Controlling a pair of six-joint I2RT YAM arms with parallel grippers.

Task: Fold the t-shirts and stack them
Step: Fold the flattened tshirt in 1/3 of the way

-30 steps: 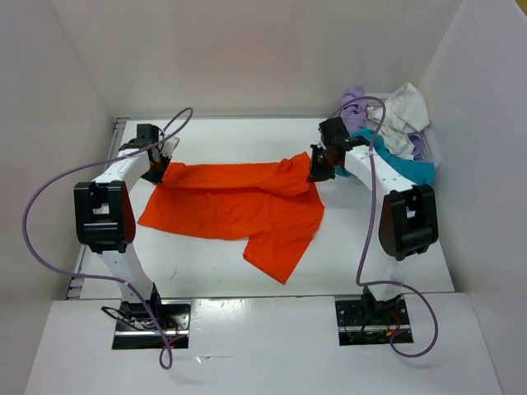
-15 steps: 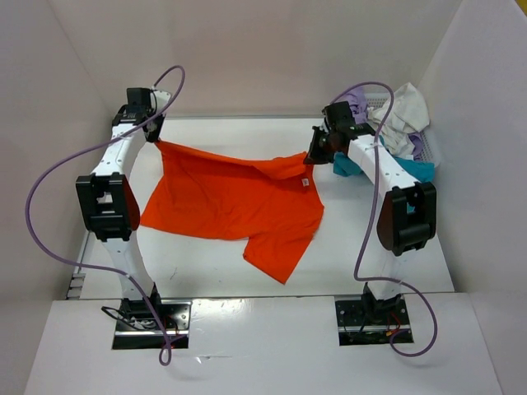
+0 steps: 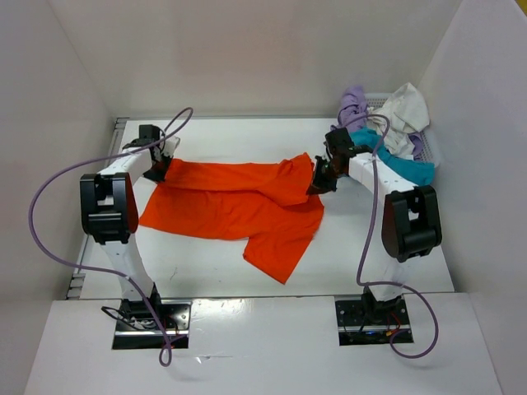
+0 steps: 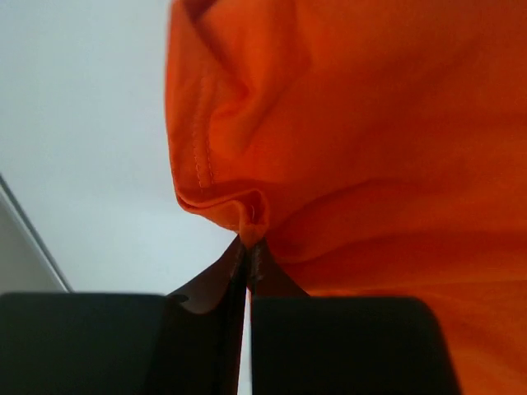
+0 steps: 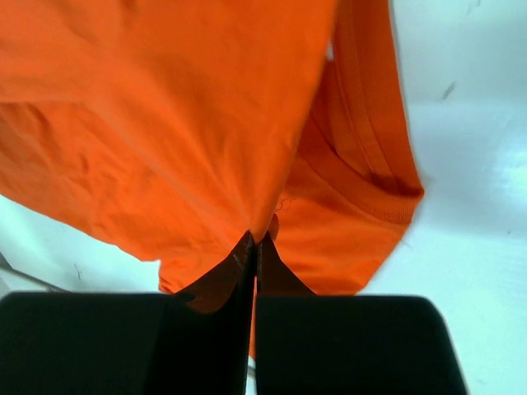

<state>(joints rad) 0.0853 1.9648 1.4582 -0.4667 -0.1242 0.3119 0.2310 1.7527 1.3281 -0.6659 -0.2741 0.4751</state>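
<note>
The orange t-shirt (image 3: 235,206) lies spread across the middle of the table, its far edge folded toward the front. My left gripper (image 3: 156,171) is shut on the shirt's far left corner; the left wrist view shows the hem (image 4: 247,210) pinched at the fingertips. My right gripper (image 3: 317,185) is shut on the far right corner, with orange cloth (image 5: 206,123) hanging from the closed tips in the right wrist view. The teal-blue (image 3: 403,169), lavender purple (image 3: 354,99) and off-white (image 3: 403,111) t-shirts sit heaped at the back right.
A white mesh basket (image 3: 428,148) holds the heaped shirts in the back right corner. White walls enclose the table on three sides. A lower flap of the orange shirt (image 3: 276,255) reaches toward the front edge.
Half a second ago both grippers held the far edge raised toward the back wall. They have since come down and forward, laying that edge over the shirt as a fold.
</note>
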